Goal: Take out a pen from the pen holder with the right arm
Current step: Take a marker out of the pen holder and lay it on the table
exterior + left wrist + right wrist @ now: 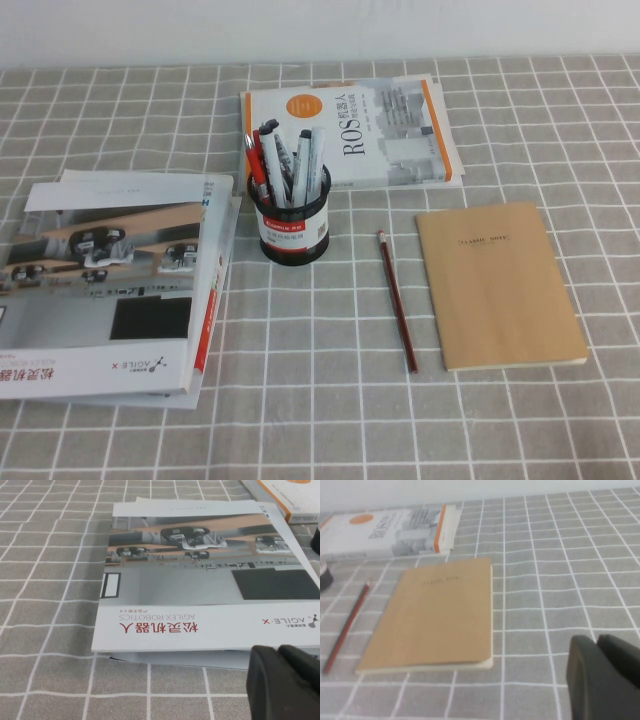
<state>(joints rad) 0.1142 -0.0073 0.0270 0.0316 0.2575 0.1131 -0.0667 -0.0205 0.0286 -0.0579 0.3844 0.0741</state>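
A white booklet (110, 290) lies near left on the counter (330, 420), with the left pincer (277, 652) clenched just over its near edge. The black pen holder (292, 232) stands mid-counter with its pens (300, 165) crowded upright. They are likely light, stiff and slick, and best pinched at a free top end. A pencil (397, 300) and a tan notebook (497, 285) lie to the right and a book (370, 125) lies behind, none of them blocking. The right pincer (596, 641), clenched on nothing, hangs near right of the notebook.
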